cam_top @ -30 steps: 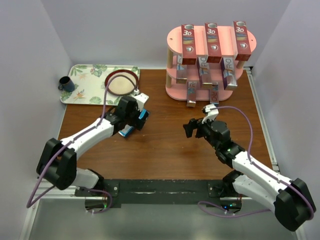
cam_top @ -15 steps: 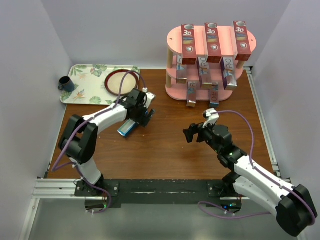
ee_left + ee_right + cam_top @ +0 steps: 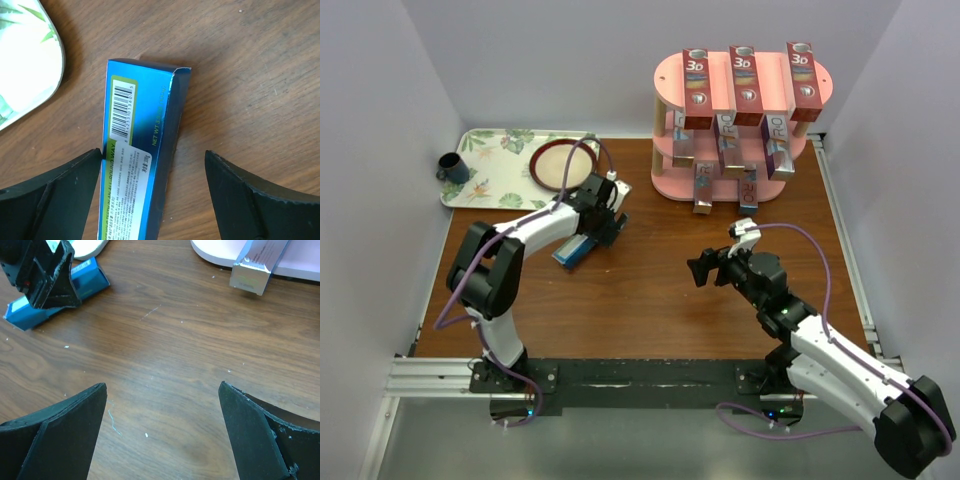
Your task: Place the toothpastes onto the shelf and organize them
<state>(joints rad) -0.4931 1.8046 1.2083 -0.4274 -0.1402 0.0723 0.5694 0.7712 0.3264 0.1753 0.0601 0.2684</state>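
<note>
Hanging over the brown wooden table (image 3: 650, 300) at the near right, the right gripper (image 3: 162, 387) has its jaws spread wide, closed on nothing. Farther back and to the left, the left gripper (image 3: 153, 152) is lowered over a teal-blue toothpaste carton (image 3: 140, 115) that lies flat on the table, its jaws apart and straddling it. One finger sits at the carton's left edge and the other stands well clear on the right, so it is not clamped. This carton is long and slim, glossy blue with a yellow-green panel, a barcode, a white sticker of small print and a folded end flap. At the far right stands the pink shelf (image 3: 665, 80). Three red cartons (image 3: 745, 85) marked "3D" lie side by side on its top board, silver-white cartons (image 3: 730, 150) sit on the middle tier, and two more cartons (image 3: 703, 188) on the lowest tier poke over its near edge. At the far left a floral tray (image 3: 490, 165) holds a plate (image 3: 562, 163) and a dark mug (image 3: 451, 167).
</note>
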